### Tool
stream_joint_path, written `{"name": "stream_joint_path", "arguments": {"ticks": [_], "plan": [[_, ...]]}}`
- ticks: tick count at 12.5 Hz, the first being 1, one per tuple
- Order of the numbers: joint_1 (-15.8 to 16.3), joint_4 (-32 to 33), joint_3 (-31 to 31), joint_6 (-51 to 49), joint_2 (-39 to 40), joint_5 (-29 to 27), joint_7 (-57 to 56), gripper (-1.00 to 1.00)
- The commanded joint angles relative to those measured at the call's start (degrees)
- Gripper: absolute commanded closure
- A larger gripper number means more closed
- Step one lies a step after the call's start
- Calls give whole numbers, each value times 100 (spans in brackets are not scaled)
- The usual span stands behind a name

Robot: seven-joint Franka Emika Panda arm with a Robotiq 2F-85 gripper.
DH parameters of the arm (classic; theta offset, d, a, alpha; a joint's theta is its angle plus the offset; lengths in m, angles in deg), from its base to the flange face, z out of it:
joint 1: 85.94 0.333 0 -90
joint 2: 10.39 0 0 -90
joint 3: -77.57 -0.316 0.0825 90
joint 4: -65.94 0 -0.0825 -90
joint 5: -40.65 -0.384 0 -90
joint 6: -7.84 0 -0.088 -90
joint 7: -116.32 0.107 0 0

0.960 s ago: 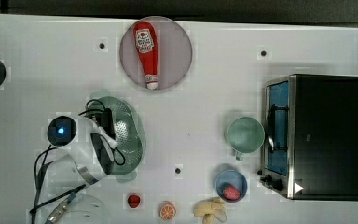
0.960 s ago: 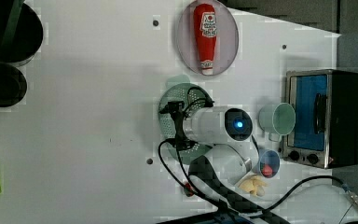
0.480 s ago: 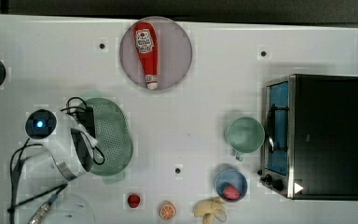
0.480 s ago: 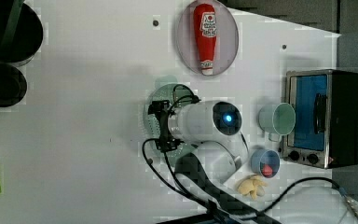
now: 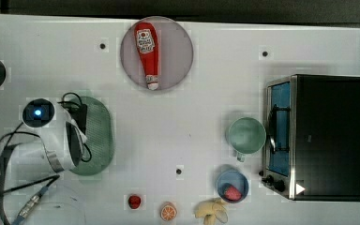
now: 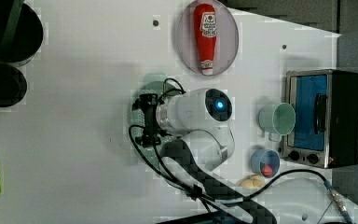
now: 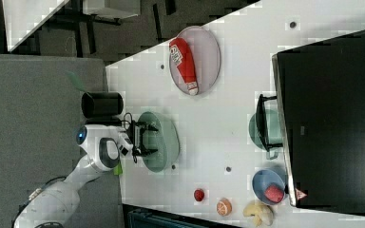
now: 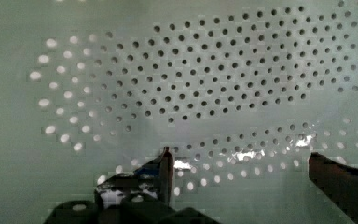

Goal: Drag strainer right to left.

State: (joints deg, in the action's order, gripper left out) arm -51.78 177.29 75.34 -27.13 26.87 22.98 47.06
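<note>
The robot's spread-fingered gripper [image 8: 237, 158] reaches empty into the pale mint-green oval plastic strainer [image 5: 98, 136], directly beneath it at the top view's left, long axis running near-to-far.

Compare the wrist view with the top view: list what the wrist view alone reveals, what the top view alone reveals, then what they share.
Wrist view alone: the strainer's perforated floor close up, its grid of small holes, with the open gripper and its dark fingertips set wide apart low over the mesh.

Top view alone: the layout of the white table, with the ketchup bottle on the plate, the mug beside the toaster oven, the blue bowl and the small fruits along the top view's bottom edge.

Both: the mint-green strainer.
</note>
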Motion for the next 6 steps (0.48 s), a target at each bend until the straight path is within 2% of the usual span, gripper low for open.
{"name": "stream_joint_path", "arguments": {"ticks": [1,6], "plan": [[300,-341,-207,48,-5,104,459,-100],[520,-481,-192,193,70,67,868,-100]]}}
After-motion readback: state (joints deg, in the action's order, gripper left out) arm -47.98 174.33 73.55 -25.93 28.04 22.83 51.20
